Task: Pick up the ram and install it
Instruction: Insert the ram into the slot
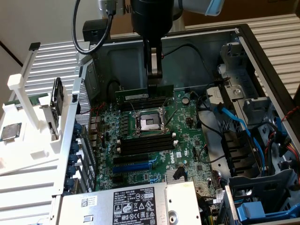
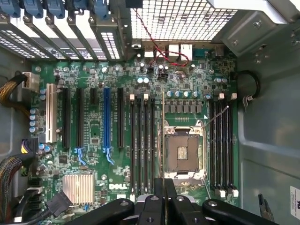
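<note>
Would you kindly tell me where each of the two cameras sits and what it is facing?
Exterior view: off the arm, above the open computer case, looking down at the motherboard; the arm comes down from the top, its gripper shut on the ram.
Wrist view: on the wrist, looking straight down at the motherboard; the gripper and the ram, edge-on, show.
Shared: the CPU socket and black memory slots.

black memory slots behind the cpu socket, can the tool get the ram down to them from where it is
Probably yes. The tool holds the thin green circuit-board ram stick well above the near edge of the CPU socket, not yet over the long black memory slots, and nothing visible lies between them.
</note>
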`<state>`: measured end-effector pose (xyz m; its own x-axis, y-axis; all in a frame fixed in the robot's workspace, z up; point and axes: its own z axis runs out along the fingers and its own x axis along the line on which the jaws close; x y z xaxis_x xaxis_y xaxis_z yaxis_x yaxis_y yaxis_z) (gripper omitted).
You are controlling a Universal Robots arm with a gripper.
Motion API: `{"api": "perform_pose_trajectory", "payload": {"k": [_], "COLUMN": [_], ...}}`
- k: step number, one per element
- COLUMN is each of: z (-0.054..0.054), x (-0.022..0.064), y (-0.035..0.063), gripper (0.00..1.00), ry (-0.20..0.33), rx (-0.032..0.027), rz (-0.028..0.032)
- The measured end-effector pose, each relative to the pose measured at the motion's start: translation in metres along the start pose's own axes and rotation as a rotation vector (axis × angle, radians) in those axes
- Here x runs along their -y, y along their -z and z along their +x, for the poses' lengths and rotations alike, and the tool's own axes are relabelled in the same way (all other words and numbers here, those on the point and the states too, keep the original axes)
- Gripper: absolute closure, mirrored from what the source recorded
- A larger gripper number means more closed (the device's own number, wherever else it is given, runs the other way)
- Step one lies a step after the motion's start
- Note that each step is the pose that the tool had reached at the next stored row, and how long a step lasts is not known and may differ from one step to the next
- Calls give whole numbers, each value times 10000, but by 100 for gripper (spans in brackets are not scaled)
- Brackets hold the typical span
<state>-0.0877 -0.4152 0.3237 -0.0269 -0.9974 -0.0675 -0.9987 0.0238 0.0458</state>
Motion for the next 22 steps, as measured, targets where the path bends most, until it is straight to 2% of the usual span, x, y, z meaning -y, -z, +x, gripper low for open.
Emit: {"api": "perform_pose_trajectory", "payload": {"k": [2,4,7,10,15,18,21,22], "z": [10,11,13,17,20,20,22,23], "x": [6,9,10,12,5,5,6,6], "y": [-4,-15,-39,-68,-106,-119,-136,-139], "gripper": [88,88,88,88,88,88,88,88], "ry": [-13,-40,-62,-62,-58,-60,-65,-65], "rx": [119,199,218,217,212,146,27,6], "rz": [6,14,19,24,74,85,93,93]}}
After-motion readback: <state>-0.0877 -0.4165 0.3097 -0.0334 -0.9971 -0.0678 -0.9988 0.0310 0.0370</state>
